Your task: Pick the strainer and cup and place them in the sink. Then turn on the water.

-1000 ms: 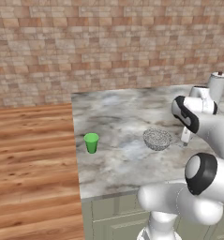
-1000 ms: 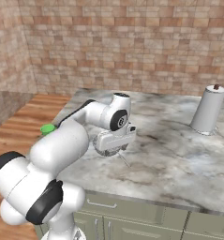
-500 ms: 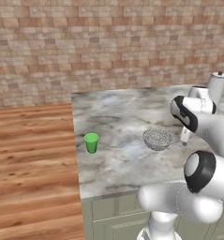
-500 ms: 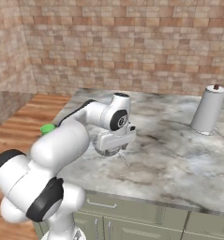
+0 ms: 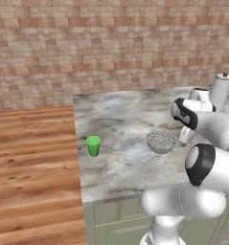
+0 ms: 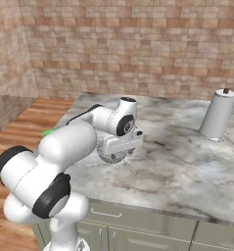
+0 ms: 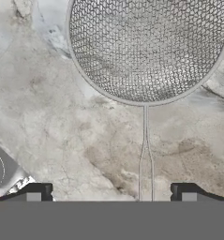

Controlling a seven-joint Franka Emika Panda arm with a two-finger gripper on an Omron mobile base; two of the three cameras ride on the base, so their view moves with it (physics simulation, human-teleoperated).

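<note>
With my gripper [image 7: 108,192] spread wide and nothing between its tips, I hover low over the marble counter [image 5: 120,119] so the strainer's thin wire handle [image 7: 146,154] runs straight down the gap. I hold that line, I judge, because the wire is easier to pinch than the mesh bowl. The strainer [image 7: 148,47] sits upright on the counter just ahead of the tips. Well off to its left stands the cup [image 5: 93,145], near the counter's edge, untouched. A white paper-towel roll [image 6: 217,115] stands farther back.
</note>
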